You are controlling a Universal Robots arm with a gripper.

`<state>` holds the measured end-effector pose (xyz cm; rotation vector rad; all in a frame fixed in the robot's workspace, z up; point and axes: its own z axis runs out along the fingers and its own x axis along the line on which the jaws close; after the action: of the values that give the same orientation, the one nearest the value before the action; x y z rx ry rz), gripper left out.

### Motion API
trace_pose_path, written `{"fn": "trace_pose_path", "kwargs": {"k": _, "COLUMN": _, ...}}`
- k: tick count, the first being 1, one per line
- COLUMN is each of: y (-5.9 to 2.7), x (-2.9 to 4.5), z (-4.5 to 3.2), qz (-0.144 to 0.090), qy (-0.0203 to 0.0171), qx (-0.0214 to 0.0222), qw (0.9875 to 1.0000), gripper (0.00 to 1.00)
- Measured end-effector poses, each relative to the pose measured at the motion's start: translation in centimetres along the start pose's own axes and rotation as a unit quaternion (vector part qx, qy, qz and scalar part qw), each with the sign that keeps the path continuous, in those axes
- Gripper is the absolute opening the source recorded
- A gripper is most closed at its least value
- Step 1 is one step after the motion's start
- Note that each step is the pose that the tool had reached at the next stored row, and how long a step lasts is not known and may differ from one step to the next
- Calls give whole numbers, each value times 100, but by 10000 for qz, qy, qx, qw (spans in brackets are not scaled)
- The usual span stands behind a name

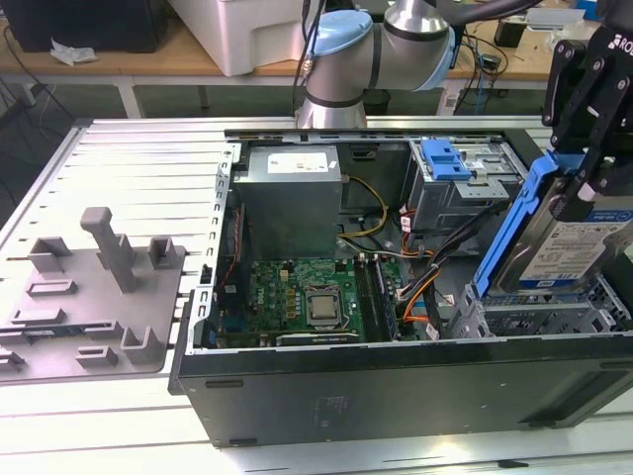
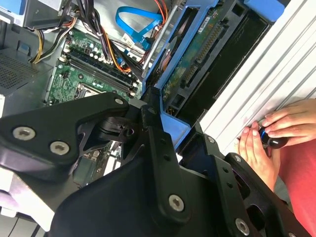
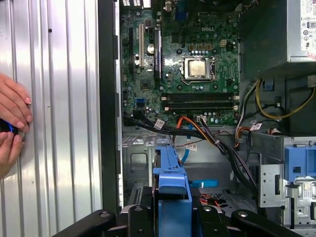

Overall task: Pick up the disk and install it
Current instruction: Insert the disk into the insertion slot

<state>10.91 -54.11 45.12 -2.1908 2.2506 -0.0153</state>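
Note:
My black gripper (image 1: 586, 183) is shut on the disk (image 1: 579, 247), a silver hard drive with a white-and-blue label in a blue carrier rail (image 1: 514, 223). I hold it tilted on edge above the drive bay (image 1: 539, 317) at the exterior view's right end of the open computer case. In the first wrist view the carrier's blue edge (image 3: 172, 190) stands between my fingers (image 3: 101, 217), over the bay floor. The second wrist view shows the disk's green circuit-board underside (image 2: 195, 57) beyond the gripper's linkage.
The case holds a motherboard (image 1: 307, 297), a grey power supply (image 1: 292, 198), loose cables (image 1: 435, 267) and a metal drive cage with a blue latch bracket (image 1: 445, 158). A grey fixture tray (image 1: 89, 297) lies on the exterior view's left. A person's hands (image 3: 10, 123) rest on the slotted table beside the case.

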Motion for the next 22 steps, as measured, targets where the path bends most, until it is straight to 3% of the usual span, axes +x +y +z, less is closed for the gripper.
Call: {"fn": "trace_pose_path", "kwargs": {"k": 22, "y": -4, "x": -2, "z": 77, "qz": 0, "qy": 1, "qx": 1, "qw": 10000, "gripper": 36}}
